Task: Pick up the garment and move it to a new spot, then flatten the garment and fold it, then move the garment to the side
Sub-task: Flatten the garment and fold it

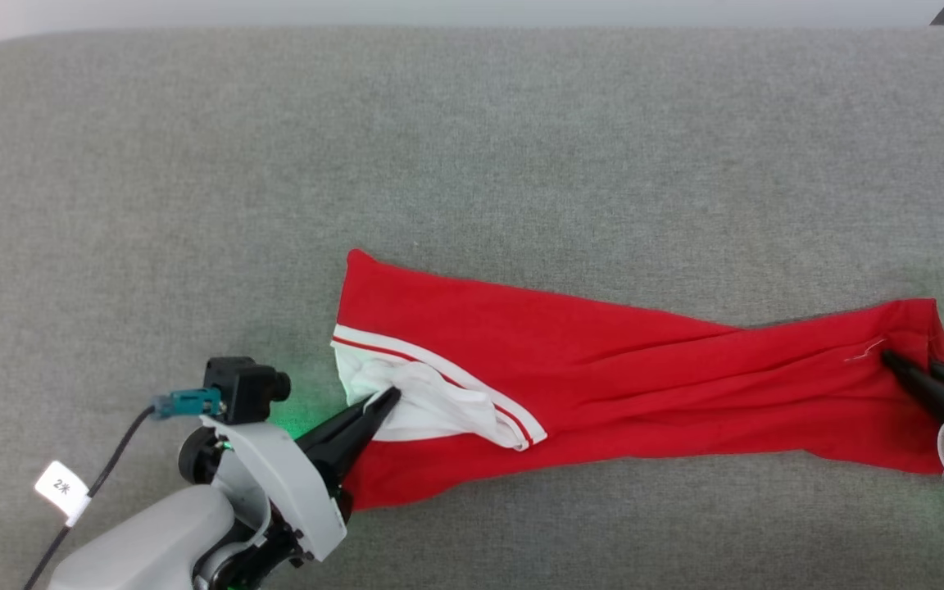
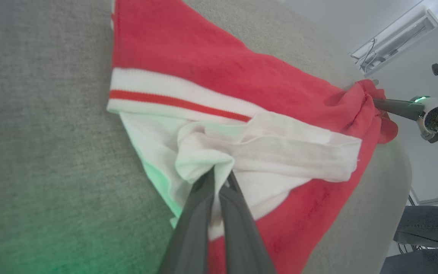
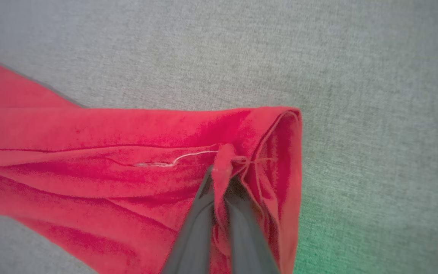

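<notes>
Broad grey fabric surface [image 1: 521,147]

Head camera overhead, wrist cameras close (the garment [image 1: 603,369] common to all)

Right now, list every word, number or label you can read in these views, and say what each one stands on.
"2米": printed on the white tag fixed to the black cable at the lower left of the head view. It is small; the "2" is clear, the second character less sure.
Garment: no lettering can be read on the red and white cloth as it lies.
</notes>
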